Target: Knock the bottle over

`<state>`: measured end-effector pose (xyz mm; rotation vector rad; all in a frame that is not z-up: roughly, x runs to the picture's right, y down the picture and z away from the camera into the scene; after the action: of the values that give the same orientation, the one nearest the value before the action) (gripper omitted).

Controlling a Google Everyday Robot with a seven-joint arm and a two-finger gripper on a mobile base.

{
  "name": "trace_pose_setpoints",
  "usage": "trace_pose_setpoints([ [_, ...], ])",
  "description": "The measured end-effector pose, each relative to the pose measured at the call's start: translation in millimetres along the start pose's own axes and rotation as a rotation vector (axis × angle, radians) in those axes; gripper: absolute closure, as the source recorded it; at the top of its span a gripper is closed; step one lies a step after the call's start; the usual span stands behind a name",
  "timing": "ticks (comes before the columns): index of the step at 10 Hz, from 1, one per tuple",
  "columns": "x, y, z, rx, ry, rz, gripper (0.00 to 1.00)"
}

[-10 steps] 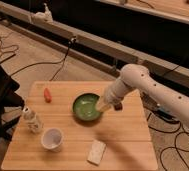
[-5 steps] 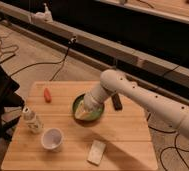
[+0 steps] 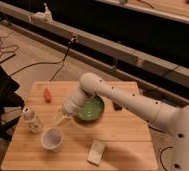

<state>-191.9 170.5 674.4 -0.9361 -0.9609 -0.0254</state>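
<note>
- Since half a second ago the gripper (image 3: 62,118) has swung further left – off the green bowl (image 3: 94,109) and out past its left rim, nearer the bottle (image 3: 32,121); a full second ago it hung at the bowl's right side.
- The gripper now hangs low over the wooden table (image 3: 130,145), pointing down and to the left; whether it is open or closed cannot be told, but it holds a tilted clear jug in its grasp.
- The bottle stands upright near the table's left edge, where it stood in both earlier views – left of the gripper and apart from it, with bare wood between them.
- A white cup (image 3: 52,139) sits upright just in front of the gap between gripper and bottle, close to the bottle's base.
- The white arm (image 3: 125,102) reaches in from the right, crossing above the bowl's rear edge, so part of the bowl is hidden behind the wrist.
- A small orange-red object (image 3: 47,95) lies near the table's back left corner, well behind the bottle.
- A pale, flat rectangular object (image 3: 96,151) lies near the front edge, right of the cup.
- Cables (image 3: 38,64) trail over the floor behind the table.
</note>
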Motion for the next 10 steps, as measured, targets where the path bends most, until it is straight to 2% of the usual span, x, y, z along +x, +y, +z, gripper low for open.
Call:
trace_pose_setpoints([
  [2,-7.2,10.6,20.0,-0.016,0.012,-0.037,1.00],
  [7,-5.2,9.9,20.2,-0.013,0.008,-0.027,1.00],
  [9,-7.9,-6.4,17.3,0.022,-0.026,-0.023,1.00],
  [10,-15.5,-15.8,20.0,0.037,-0.056,-0.036,1.00],
])
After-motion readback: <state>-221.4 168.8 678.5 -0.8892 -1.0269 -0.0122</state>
